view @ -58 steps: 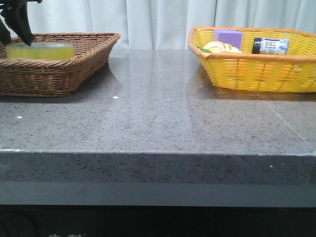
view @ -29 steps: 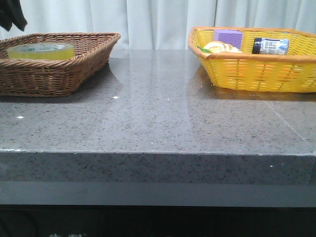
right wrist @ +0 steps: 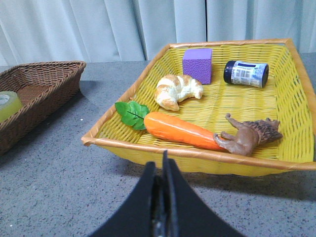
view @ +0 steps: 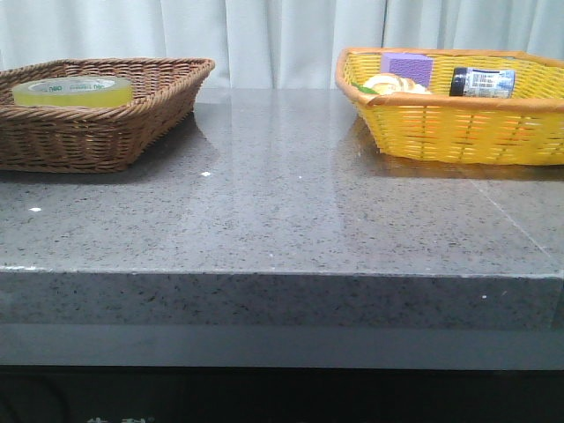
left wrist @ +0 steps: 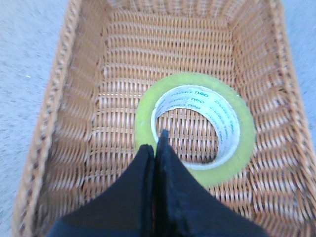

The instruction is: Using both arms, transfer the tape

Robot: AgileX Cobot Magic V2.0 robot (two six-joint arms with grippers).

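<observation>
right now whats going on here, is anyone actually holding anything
Nothing is being held. The tape lies flat in the brown wicker basket. The left gripper is above it, jaws shut and empty. The right gripper is also shut and empty, near the yellow basket, which holds a carrot, croissant, purple block, jar and toy lion.

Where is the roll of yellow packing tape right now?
The wide roll of translucent yellow packing tape lies flat inside the brown wicker basket at the table's far left in the front view, well apart from the yellow woven basket.
</observation>
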